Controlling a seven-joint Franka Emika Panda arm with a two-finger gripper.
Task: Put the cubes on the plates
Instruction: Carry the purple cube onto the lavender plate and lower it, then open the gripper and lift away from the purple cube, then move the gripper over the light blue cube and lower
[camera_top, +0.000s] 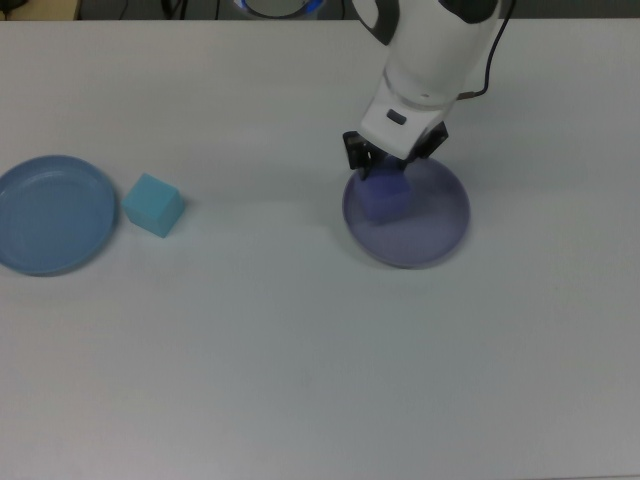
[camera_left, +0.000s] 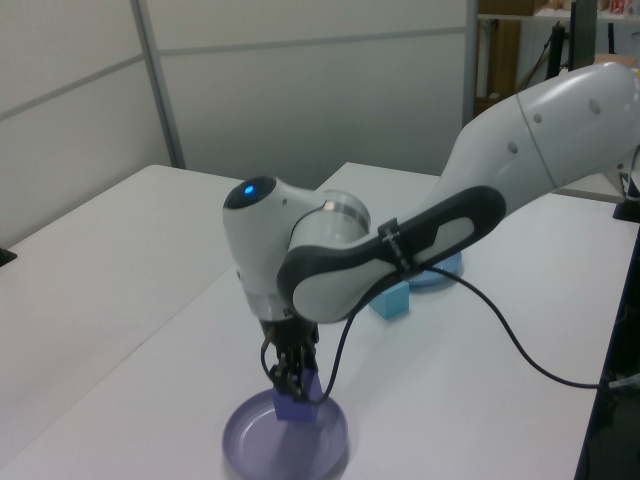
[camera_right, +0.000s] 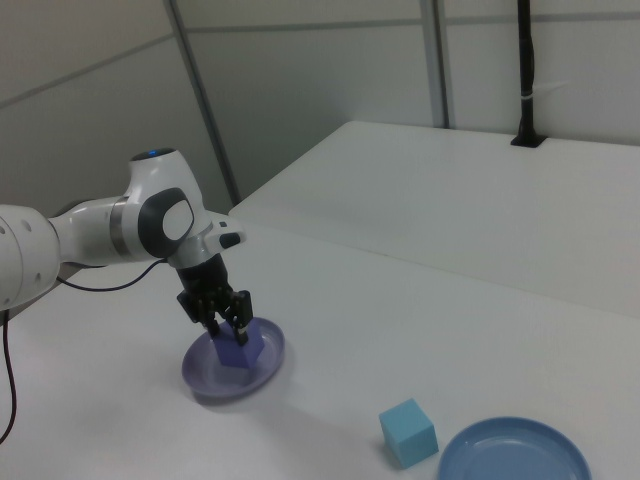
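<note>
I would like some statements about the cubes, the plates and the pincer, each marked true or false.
1. The pincer grips the purple cube over the lavender plate. True.
2. The cyan cube lies on the blue plate. False: it sits on the table, beside that plate.
3. In the top view, the blue plate is at the left edge. True.
4. The lavender plate already holds two cubes. False: only the purple cube is over it.
5. In the right view, the cyan cube is left of the blue plate. True.
</note>
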